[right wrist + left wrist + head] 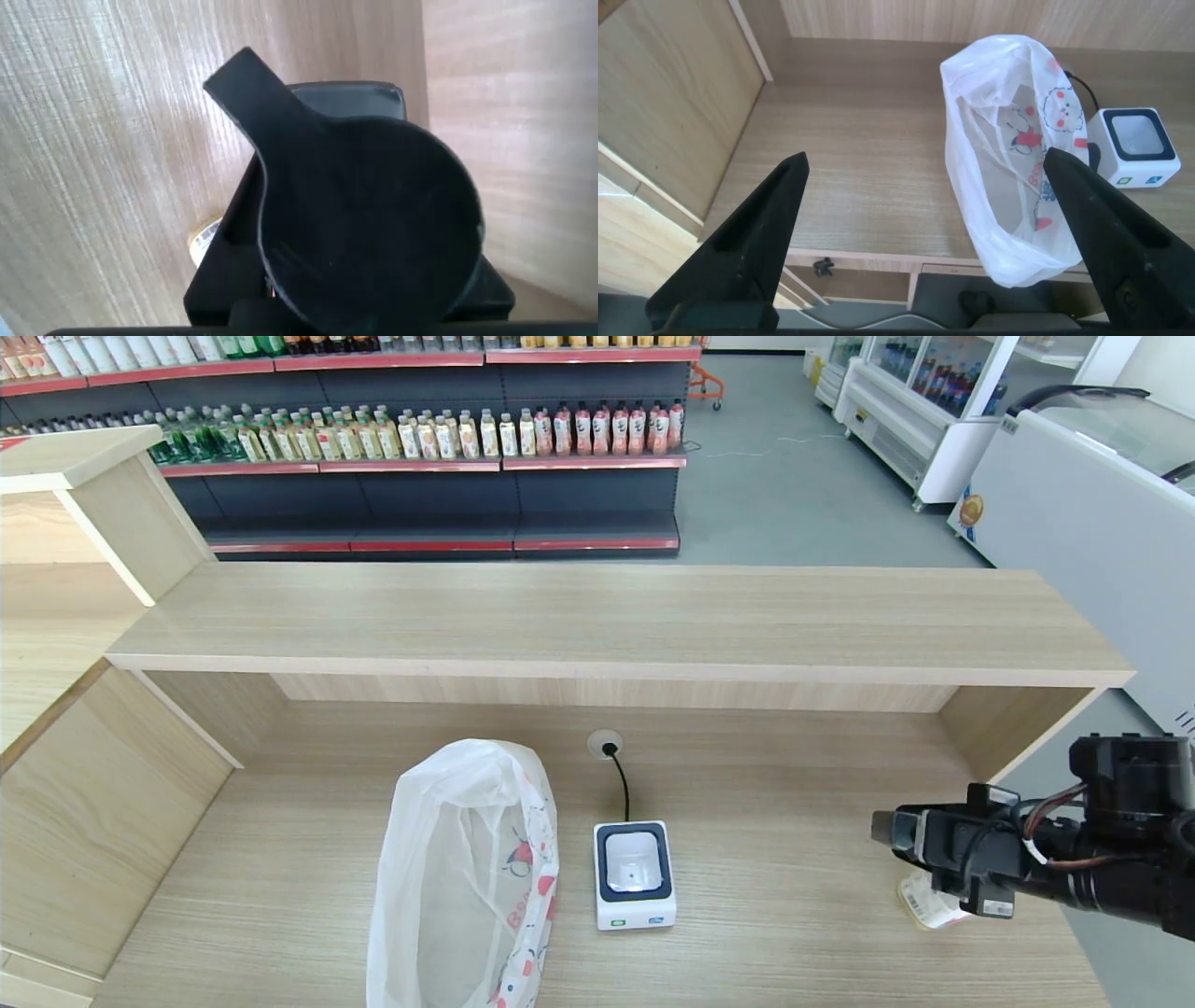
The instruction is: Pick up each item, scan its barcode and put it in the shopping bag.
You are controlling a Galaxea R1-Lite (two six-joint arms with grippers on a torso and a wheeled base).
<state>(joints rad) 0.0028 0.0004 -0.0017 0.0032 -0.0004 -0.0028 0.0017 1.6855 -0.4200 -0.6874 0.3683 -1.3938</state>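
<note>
The right arm point(1102, 873) comes in from the counter's point(794, 933) right edge and lies nearly level, low over the wood, with its wrist turned toward the middle. The right claw point(896, 835) sits at the arm's end, directly above a pale labelled container point(927, 903) that stands near the counter's right front corner. This claw is closed on something, but I cannot tell what, since the wrist hardware covers the spot. In the right wrist view only a yellowish edge of the container point(204, 241) peeks out beside dark hardware. The left claw point(926, 159) hangs released above the counter's near edge on the left, its two dark fingers point(757, 252) spread wide apart with nothing between them. The white shopping bag point(467, 877) stands open at the counter's middle front, mouth upward. The scanner point(635, 875) sits just beside the bag on its right, window facing up, and its black cable point(621, 784) runs back to a hole in the counter.
</note>
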